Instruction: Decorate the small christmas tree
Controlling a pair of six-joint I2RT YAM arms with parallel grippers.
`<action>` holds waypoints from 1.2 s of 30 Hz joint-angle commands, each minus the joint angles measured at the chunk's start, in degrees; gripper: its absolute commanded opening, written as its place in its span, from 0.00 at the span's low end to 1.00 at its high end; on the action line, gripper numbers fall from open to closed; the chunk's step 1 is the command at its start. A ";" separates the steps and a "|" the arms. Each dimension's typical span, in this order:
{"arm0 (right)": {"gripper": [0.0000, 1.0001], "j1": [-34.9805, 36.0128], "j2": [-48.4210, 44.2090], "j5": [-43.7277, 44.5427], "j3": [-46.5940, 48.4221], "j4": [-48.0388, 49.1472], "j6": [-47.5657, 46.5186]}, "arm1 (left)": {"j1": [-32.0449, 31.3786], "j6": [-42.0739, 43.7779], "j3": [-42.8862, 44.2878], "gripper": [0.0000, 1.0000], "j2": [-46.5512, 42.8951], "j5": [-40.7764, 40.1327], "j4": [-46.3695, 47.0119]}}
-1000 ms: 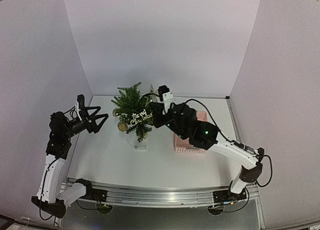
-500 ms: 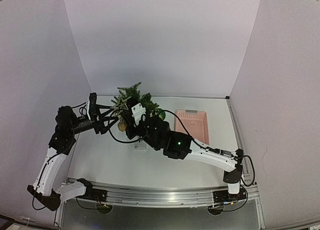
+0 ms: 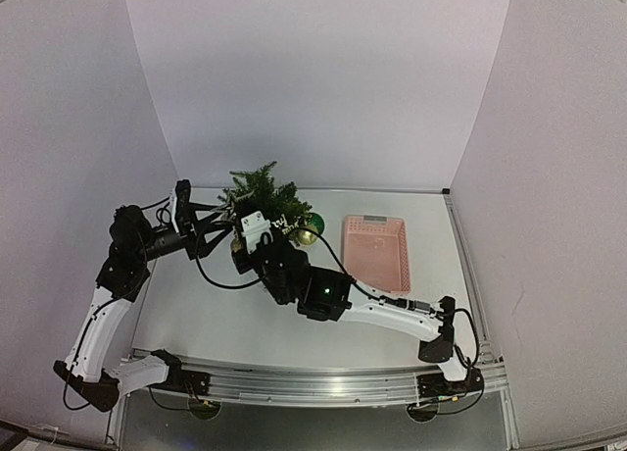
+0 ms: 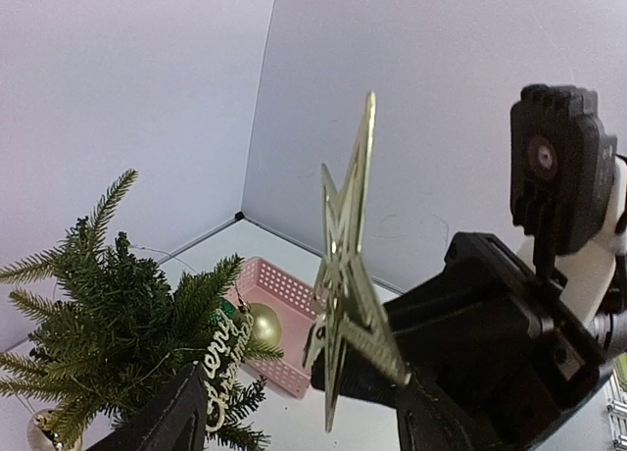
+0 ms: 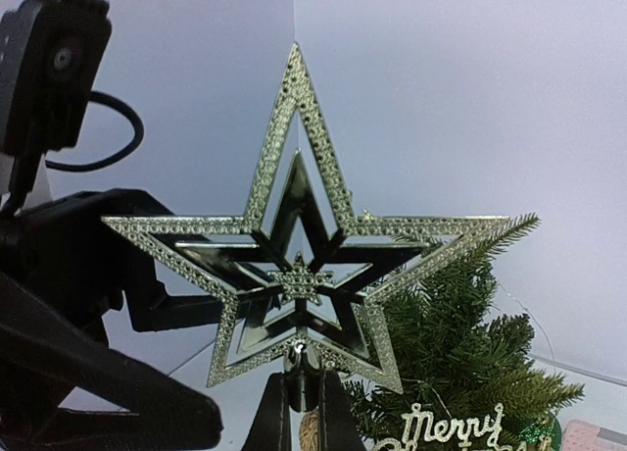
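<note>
In the right gripper [image 5: 300, 402], pinched tight, the short stem of a gold star topper [image 5: 299, 275]. Star upright, flat face toward the right wrist camera: a glittered outline around a smaller mirrored star.

Around that star, the left gripper [image 4: 304, 390], jaws parted to a middling width, 1 dark finger [image 4: 181, 417] on each side of the thin, edge-on star. Contact with the star not to be told from these views. Just behind the star in the left wrist view, the right arm's black wrist and its camera housing [image 4: 554, 167].

From above, both grippers together at the left, near flank of the small christmas tree [image 3: 260, 189], close against its branches. Tree standing toward the back of the white table [image 3: 196, 304], left of centre, with bushy dark green needles.

Among the branches, a glittery "Merry Christmas" sign [image 5: 453, 426]. On the side facing the basket, a gold bauble [image 4: 257, 324] and a green bauble [image 3: 315, 223]. Low on the opposite side, 1 more pale gold ball [image 4: 37, 426].

To the right of the tree, near but apart from it, a pink basket [image 3: 373, 219] flat on the table, long side running front to back.
</note>
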 commanded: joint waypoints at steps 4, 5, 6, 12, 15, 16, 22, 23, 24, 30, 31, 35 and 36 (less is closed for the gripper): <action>0.00 1.04 1.42 3.06 3.11 2.60 -3.07 | -0.23 -2.20 2.65 0.56 0.74 -4.15 3.07; 0.00 1.05 1.43 2.50 2.87 2.64 -3.01 | -0.23 -2.22 2.59 0.53 0.84 -4.05 3.15; 0.00 1.05 1.43 1.92 2.61 2.70 -2.90 | -0.22 -2.19 2.50 0.50 0.92 -3.83 3.26; 0.00 1.05 1.79 0.41 2.55 2.99 -3.02 | -0.20 -1.71 2.09 0.33 1.63 -1.08 1.88; 0.00 1.05 2.17 -0.95 2.72 2.98 -3.26 | -0.18 -1.67 2.79 0.29 2.28 1.81 2.00; 0.00 1.05 2.12 -1.01 2.69 3.03 -3.26 | -0.22 -1.81 2.94 0.26 2.40 2.31 2.18; 0.00 0.80 1.70 -5.14 2.06 3.15 -5.83 | -0.22 -1.79 4.03 0.03 2.35 1.26 1.69; 0.00 0.67 1.39 -7.20 1.51 3.13 -6.60 | -0.21 -1.04 4.42 0.01 2.47 1.18 1.72; 0.00 0.52 0.87 -9.14 0.73 3.13 -7.18 | -0.19 -0.21 4.95 0.00 2.64 0.99 1.86; 0.28 -1.40 -4.43 -14.87 -5.00 3.13 -6.78 | -0.18 5.67 10.49 0.00 5.41 1.87 -0.87; 0.36 -1.97 -5.61 -16.23 -6.41 3.13 -6.29 | -0.13 7.33 11.76 0.00 6.31 1.98 -2.06; 0.55 -5.86 -11.44 -23.80 -12.66 2.66 -1.80 | 0.24 15.55 16.90 0.00 11.23 2.32 -7.31; 0.58 -6.88 -13.22 -25.86 -14.36 2.31 -0.25 | 0.37 16.29 18.23 0.00 12.63 3.06 -7.67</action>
